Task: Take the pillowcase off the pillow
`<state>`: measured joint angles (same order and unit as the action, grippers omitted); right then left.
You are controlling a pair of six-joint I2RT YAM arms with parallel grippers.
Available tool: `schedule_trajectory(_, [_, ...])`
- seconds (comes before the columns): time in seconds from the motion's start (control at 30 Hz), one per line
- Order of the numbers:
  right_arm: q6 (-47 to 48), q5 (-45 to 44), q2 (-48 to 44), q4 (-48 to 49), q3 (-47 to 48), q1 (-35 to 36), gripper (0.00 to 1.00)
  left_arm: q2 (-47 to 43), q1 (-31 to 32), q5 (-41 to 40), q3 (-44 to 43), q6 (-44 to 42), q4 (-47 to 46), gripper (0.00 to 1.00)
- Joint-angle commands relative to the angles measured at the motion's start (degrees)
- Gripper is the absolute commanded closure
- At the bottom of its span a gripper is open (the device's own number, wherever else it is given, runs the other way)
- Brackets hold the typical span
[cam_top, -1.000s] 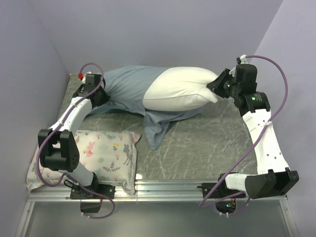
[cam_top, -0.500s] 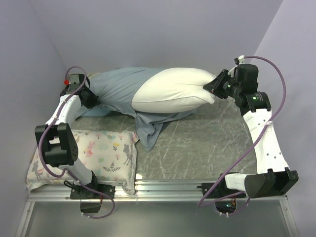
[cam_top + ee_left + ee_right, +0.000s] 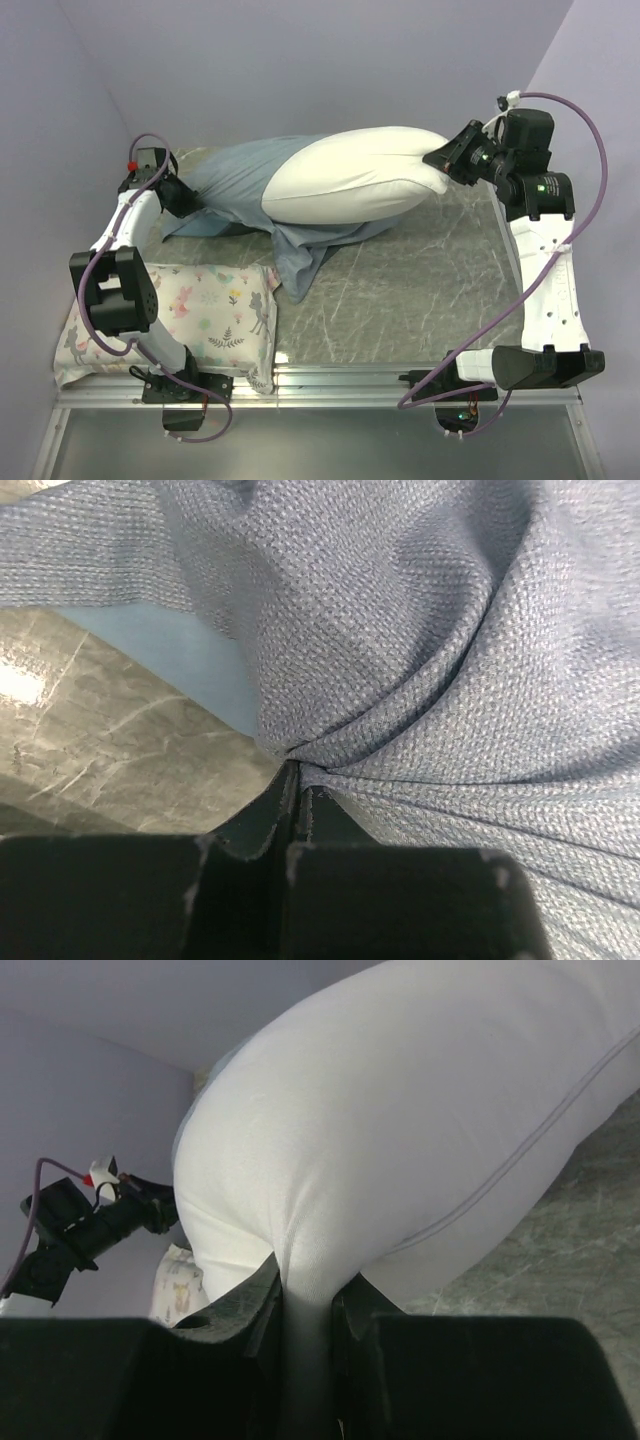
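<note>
The left hand (image 3: 178,196) is clamped shut on a bunched fold of the pillowcase (image 3: 235,175) near the far left corner of the table (image 3: 430,290). The right hand (image 3: 442,158) is pinched on the end of the pillow (image 3: 350,185) toward the far right corner. The pillow lies along the far edge, most of it bare, with only its left end inside the pillowcase.

The pull looks well along. To finish cleanly, draw the hands straight apart along the pillow's length, low over the table, with both pinches firm. The loose flap (image 3: 300,265) trailing toward the middle may snag under the pillow. Steer clear of the printed pillow (image 3: 215,305) at the near left corner.
</note>
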<state>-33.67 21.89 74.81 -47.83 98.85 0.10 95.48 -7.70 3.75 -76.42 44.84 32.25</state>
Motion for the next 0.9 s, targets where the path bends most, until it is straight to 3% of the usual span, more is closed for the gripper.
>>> schedule_trajectory(0.0, [1.24,-13.28,-5.81,15.48,1.55,-7.31,1.0,1.21,-9.79,-21.6,0.04,-1.51,-3.68,1.0])
schedule_trajectory(0.17, [-1.05,-9.77,-10.55,24.97,-22.14,-6.78,1.0,-1.52,-6.72,-11.85,2.24,-3.7,-7.29,1.0])
schedule_trajectory(0.27, [-0.79,-9.59,-12.75,28.84,-29.66,-6.6,0.96,-5.03,-3.9,-10.0,4.96,-3.53,-8.07,1.0])
schedule_trajectory(0.33, [0.09,-9.15,-15.2,29.38,-34.59,-6.52,0.77,-8.2,-2.5,-10.07,7.25,-3.62,-7.73,1.0])
schedule_trajectory(0.37, [0.53,-9.32,-16.26,29.29,-36.08,-5.99,0.56,-9.34,-2.32,-9.73,8.12,-3.71,-7.73,0.99])
schedule_trajectory(0.4, [1.93,-10.89,-17.31,28.59,-36.35,-5.81,0.47,-11.61,-2.14,-8.51,9.44,-3.79,-7.64,0.98])
schedule_trajectory(0.47, [3.17,-13.35,-19.25,25.97,-35.14,-5.72,0.32,-14.26,-2.05,-7.53,10.41,-5.1,-7.64,0.74])
schedule_trajectory(0.5, [4.65,-14.58,-19.52,25.17,-34.52,-5.64,0.29,-16.97,-2.05,-6.4,10.85,-5.9,-7.12,0.64])
schedule_trajectory(0.53, [5.1,-15.81,-19.35,24.81,-33.9,-5.72,0.26,-18.39,-1.88,-6.21,10.77,-6.69,-6.77,0.46])
schedule_trajectory(0.57, [5.63,-15.74,-19.09,24.72,-33.46,-5.72,0.23,-19.88,-1.79,-6.38,10.59,-8.7,-6.41,0.4])
schedule_trajectory(0.63, [6.33,-13.91,-16.81,24.54,-32.06,-5.46,0.21,-23.66,-1.18,-7.88,8.67,-10.64,-5.01,0.29])
schedule_trajectory(0.7, [7.21,-13.37,-14.61,25.24,-30.92,-3.1,0.19,-25.25,0.14,-8.58,5.08,-13.1,-4.04,0.26])
schedule_trajectory(0.8, [10.28,-14.85,-7.33,23.32,-25.91,1.81,0.17,-21.85,6.72,-8.93,-2.29,-15.92,-2.19,0.2])
schedule_trajectory(0.87, [10.99,-14.77,-0.47,22.09,-21.88,5.87,0.16,-16.16,14.45,-10.43,-6.26,-17.76,-2.54,0.19])
